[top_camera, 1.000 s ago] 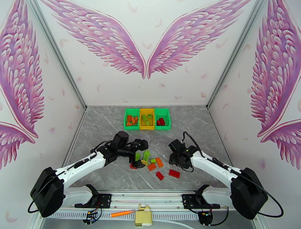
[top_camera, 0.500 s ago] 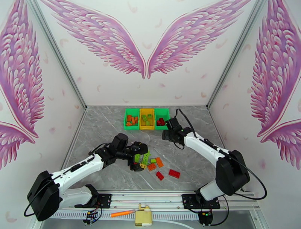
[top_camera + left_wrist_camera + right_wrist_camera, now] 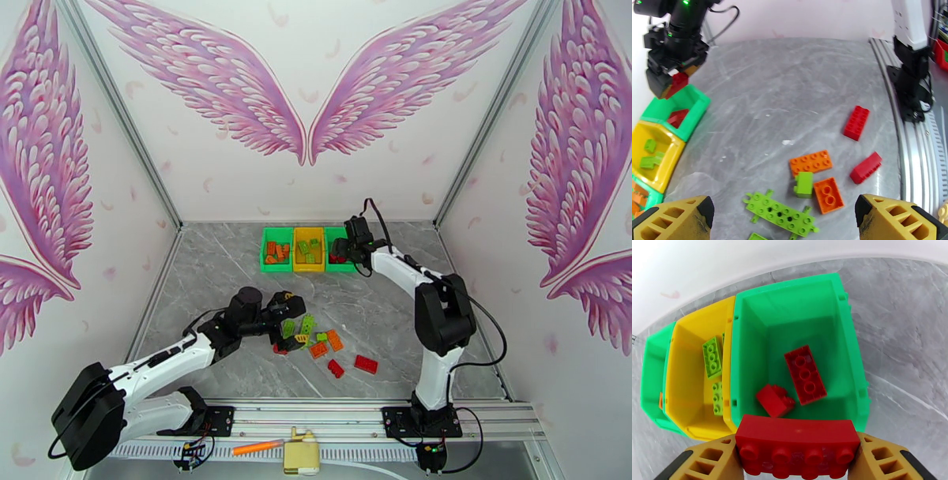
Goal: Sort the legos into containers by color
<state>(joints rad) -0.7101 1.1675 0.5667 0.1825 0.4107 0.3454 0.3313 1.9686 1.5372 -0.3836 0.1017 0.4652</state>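
The right gripper [image 3: 798, 461] pinches a bumpy red brick [image 3: 798, 439] over the green bin [image 3: 853, 370], and the left gripper [image 3: 784, 221] hangs spread apart above loose legos [image 3: 810, 162] on the grey stony surface [image 3: 790, 79].

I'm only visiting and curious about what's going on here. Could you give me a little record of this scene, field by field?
Right jaws: shut on a red brick, over the edge of the right green bin
Right green bin: holds two red bricks
Yellow bin: light green bricks
Left green bin: orange bricks
Loose bricks: red, orange and light green, on the table
Left jaws: open, above the loose bricks
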